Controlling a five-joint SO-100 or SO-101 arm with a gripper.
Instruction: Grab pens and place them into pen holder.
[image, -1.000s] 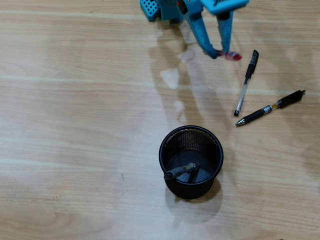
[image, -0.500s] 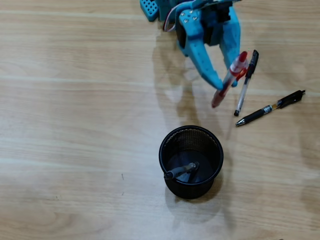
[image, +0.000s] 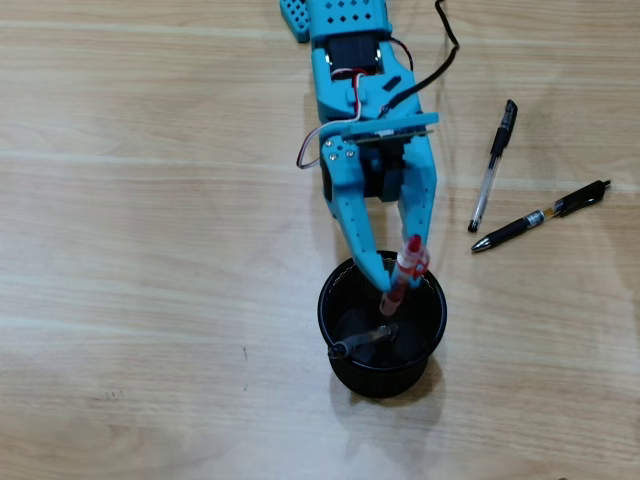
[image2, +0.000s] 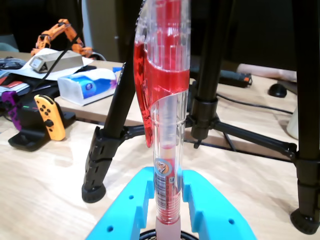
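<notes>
Two black pens (image: 493, 166) lie on the desk (image: 150, 250) in the overhead view, while the gripper (image: 397, 285), clamped on the red pen (image: 400, 283), holds it over the pen holder (image: 436, 322). In the wrist view the red pen (image2: 167, 125) stands upright between the jaws; its light, stiff, smooth barrel probably grips best mid-length.

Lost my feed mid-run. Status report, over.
Gripper shut on red pen, over pen holder. One pen inside. Two black pens on table. Nothing blocking.
</notes>
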